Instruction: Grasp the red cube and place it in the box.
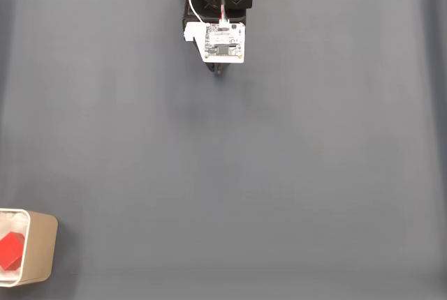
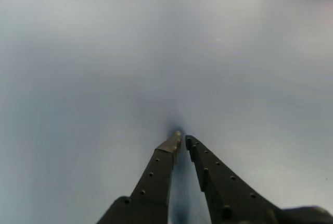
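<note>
Surface: grey-blue mat point(image 1: 279, 174) covering the tabletop, plain and unmarked.
Box point(image 1: 40, 248): at the mat's lower left corner in the fixed view, cut by the left edge.
Red cube point(image 1: 10, 250): inside the box, against its white interior; placement looks done.
Arm point(image 1: 218, 7): folded at the top edge's middle, well apart from the box, apparently parked.
Gripper point(image 2: 180, 139): tips nearly together, holding nothing, just above the mat.
Writing: circuit board point(image 1: 224, 40) print too small to read.

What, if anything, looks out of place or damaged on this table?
Nothing stands out. The red cube sits inside the box at the fixed view's lower left edge; the gripper is nearly closed, empty, over bare mat.
</note>
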{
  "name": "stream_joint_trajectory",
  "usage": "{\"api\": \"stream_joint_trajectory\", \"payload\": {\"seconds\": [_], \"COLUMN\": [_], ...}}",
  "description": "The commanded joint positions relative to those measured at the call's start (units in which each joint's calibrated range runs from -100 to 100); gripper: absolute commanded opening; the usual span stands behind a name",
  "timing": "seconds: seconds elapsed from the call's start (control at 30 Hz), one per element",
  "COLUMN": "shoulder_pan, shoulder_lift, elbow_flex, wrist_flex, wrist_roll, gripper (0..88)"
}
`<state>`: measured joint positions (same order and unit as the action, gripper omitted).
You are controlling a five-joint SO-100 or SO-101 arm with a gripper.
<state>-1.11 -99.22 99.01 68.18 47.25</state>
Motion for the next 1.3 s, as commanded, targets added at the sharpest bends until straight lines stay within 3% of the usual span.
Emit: {"api": "stream_joint_trajectory", "payload": {"seconds": [0.0, 0.43, 0.67, 1.27], "shoulder_pan": [-0.2, 0.1, 0.1, 0.2], "shoulder_lift": [-0.7, -0.7, -0.7, -0.7], "elbow_flex": [0.8, 0.8, 0.8, 0.8], "wrist_flex": [2.6, 6.9, 7.5, 7.5], "wrist_roll": [-0.4, -1.6, 0.8, 0.9], "gripper": [0.0, 0.0, 0.2, 0.2]}}
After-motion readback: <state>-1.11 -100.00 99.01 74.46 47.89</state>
